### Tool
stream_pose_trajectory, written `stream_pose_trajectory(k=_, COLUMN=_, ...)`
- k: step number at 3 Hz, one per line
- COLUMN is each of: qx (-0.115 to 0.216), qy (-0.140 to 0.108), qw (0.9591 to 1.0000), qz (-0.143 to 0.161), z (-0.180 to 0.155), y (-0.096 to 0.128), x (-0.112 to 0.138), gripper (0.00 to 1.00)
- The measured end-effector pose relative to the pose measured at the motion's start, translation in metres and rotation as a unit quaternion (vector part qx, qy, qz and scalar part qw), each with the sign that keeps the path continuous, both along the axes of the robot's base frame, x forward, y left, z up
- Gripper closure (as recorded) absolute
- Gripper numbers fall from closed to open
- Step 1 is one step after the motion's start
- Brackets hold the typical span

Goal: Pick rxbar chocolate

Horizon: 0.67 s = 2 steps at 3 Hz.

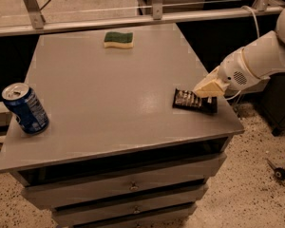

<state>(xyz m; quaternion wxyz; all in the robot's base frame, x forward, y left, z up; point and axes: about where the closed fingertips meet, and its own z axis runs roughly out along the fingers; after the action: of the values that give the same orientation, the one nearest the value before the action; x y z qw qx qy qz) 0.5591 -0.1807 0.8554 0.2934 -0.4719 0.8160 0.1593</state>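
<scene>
The rxbar chocolate (pixel 189 99) is a small flat dark bar with white lettering. It lies flat on the grey table (pixel 109 89) near the right edge. My gripper (pixel 206 89) comes in from the right on a white arm and is at the bar's back edge, right of its middle, covering part of it. I cannot tell whether it touches the bar.
A blue soda can (pixel 26 109) stands upright at the table's front left. A green-and-yellow sponge (pixel 118 39) lies at the back middle. A metal rail (pixel 133 20) runs behind the table. Drawers (pixel 133 186) sit under the top. A caster wheel (pixel 280 173) is on the floor at right.
</scene>
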Motion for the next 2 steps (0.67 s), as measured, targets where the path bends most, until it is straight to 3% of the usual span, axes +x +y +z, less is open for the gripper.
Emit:
stream_pose_trajectory(k=1, qx=0.012, qy=-0.019, qw=0.9996, qz=0.018, z=0.018, y=0.014, x=-0.001, gripper=1.00)
stream_pose_trajectory(k=2, qx=0.033, qy=-0.040, qw=0.9982, qz=0.031, z=0.038, y=0.026, x=-0.001, gripper=1.00)
